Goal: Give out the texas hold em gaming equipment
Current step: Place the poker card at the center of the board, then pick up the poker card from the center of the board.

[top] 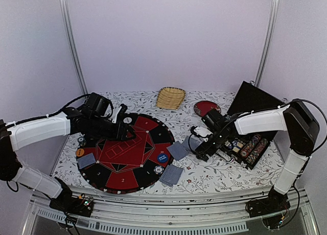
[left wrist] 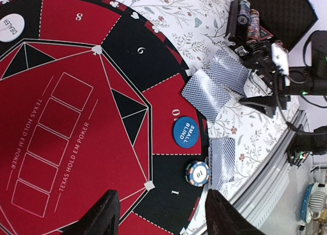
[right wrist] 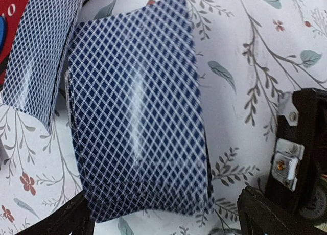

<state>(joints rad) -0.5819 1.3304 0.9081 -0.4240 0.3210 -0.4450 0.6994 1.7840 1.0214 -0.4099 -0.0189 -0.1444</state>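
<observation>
The round red-and-black poker mat (top: 122, 153) carries a white dealer button (top: 127, 120), a blue small-blind button (left wrist: 185, 132) and a dark striped chip (left wrist: 197, 173). An orange button (top: 80, 153) and a card (top: 86, 160) lie at the mat's left edge. Blue-backed cards lie off its right edge (top: 178, 150) and by the front (top: 171, 174). My left gripper (left wrist: 166, 217) is open and empty above the mat. My right gripper (right wrist: 163, 219) is open, its fingers either side of a card deck (right wrist: 138, 117) on the tablecloth.
A woven straw basket (top: 170, 97) and a dark-red plate (top: 206, 108) stand at the back. An open black case (top: 250, 148) with rows of chips lies right of my right gripper, its lid (top: 255, 99) raised behind.
</observation>
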